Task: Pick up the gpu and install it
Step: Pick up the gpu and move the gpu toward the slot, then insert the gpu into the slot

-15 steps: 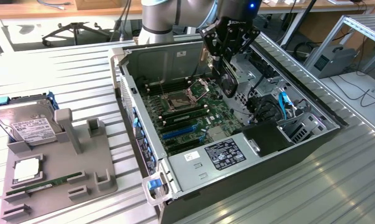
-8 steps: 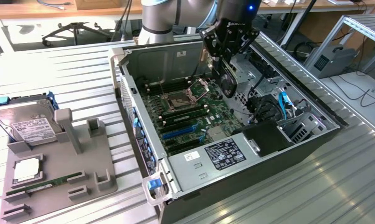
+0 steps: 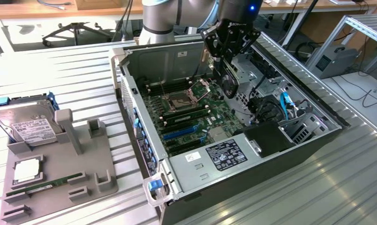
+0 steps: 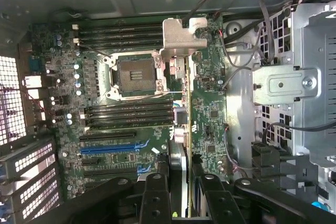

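Bench: slatted metal table [image 3: 289,187] is carrying the open computer case [image 3: 129,61] and a grey parts tray [image 3: 57,187].
Gpu: gpu [image 3: 229,84] is hanging upright over the motherboard [image 3: 195,117], apparently clear of it.
Gripper: gripper [image 3: 227,65] is clamping the card's upper edge, one finger pressing on each face.
Progress: pick-up is looking complete; seating is not yet done, and the expansion slots [image 4: 113,149] are lying empty.
Edges: drive cage [image 4: 304,77] and loose cables [image 4: 236,3] are crowding one side.
Room: space above the slots is looking open.
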Motion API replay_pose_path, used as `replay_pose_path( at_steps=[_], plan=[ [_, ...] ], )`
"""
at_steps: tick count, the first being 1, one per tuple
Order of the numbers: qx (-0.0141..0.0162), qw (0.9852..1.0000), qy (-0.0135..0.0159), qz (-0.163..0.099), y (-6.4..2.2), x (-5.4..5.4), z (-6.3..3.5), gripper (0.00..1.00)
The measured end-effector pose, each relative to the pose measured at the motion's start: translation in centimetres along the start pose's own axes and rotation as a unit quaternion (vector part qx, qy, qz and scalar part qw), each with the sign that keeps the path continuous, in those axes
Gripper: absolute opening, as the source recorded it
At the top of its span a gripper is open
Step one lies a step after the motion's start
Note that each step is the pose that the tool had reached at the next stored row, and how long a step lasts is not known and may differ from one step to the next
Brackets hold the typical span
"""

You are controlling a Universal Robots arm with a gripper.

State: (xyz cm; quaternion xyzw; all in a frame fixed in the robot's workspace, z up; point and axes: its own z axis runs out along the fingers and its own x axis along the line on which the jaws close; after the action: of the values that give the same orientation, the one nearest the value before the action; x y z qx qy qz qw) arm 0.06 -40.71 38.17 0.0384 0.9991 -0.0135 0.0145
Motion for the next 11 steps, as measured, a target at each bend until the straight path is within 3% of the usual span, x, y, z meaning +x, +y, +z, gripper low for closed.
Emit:
replay_pose_path(
  at_steps=[11],
  plan=[
    [-0.0002, 1.0, -0.0002, -0.008, 0.0, 0.0, 0.0, 0.27]
  ],
)
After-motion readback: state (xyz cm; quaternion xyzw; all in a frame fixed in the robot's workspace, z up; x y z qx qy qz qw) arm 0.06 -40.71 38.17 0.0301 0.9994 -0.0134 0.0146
